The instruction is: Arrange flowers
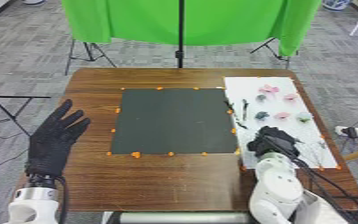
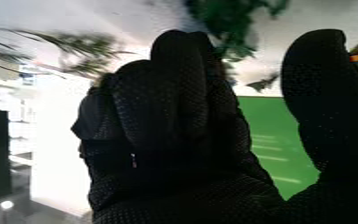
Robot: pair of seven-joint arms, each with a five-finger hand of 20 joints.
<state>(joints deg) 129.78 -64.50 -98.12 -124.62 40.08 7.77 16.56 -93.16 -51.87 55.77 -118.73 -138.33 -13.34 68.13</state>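
On the white sheet (image 1: 256, 85), a dark stem (image 1: 245, 106) runs lengthwise forward; left hand (image 1: 51, 142) fingers spread, right hand (image 1: 273, 142) fingers relaxed.

The black-fabric-gloved left hand (image 1: 51, 142) has straight, spread fingers; the black-fabric-gloved right hand (image 1: 273, 141) seems relaxed, its thumb apart.

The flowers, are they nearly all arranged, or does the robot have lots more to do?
Nothing looks arranged: the flowers lie scattered on the white sheet. The right hand is over that sheet, but its fingers and thumb are apart and no flower seems held. So probably all the arranging is left, maybe onto the dark mat beside it.
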